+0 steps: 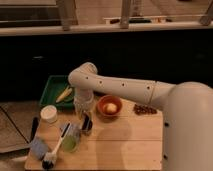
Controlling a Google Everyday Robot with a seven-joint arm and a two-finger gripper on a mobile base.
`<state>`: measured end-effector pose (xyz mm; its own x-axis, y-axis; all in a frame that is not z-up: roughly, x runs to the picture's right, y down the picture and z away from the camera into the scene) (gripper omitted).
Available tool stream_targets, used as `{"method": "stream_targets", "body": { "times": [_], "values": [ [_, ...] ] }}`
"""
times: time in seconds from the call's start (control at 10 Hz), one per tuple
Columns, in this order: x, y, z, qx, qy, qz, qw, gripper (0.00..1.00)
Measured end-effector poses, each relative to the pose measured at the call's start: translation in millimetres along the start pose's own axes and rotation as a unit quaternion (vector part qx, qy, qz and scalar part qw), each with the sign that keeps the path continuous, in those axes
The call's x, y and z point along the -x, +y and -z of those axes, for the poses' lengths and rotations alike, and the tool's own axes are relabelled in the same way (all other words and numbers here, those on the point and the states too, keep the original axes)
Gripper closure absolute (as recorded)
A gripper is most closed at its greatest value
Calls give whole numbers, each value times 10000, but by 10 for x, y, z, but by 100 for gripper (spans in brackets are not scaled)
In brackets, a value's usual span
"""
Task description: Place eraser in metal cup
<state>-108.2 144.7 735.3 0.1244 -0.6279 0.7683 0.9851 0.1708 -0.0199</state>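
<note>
My claw (83, 108) hangs just above the small dark grey metal cup (88, 128) on the wooden surface (125, 145); spread or pinching, I cannot tell. The narrow dark pale-sided eraser (85, 121) stands at that cup.

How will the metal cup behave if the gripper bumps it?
The metal cup looks small and narrow, so it is probably light and may tip or slide on the wooden table. Its shiny wall is likely rigid but slippery. The gripper sits just above it, beside the orange bowl.
</note>
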Motion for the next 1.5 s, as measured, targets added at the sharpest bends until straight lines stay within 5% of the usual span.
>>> {"method": "stream_targets", "body": {
  "times": [0.3, 1.0, 1.5],
  "values": [
    [-3, 2, -13, -12, -57, -14, 10000, 94],
    [7, -9, -58, 5, -185, -14, 9998, 25],
    [17, -29, -98, -42, -218, -14, 9998, 20]
  ]
}}
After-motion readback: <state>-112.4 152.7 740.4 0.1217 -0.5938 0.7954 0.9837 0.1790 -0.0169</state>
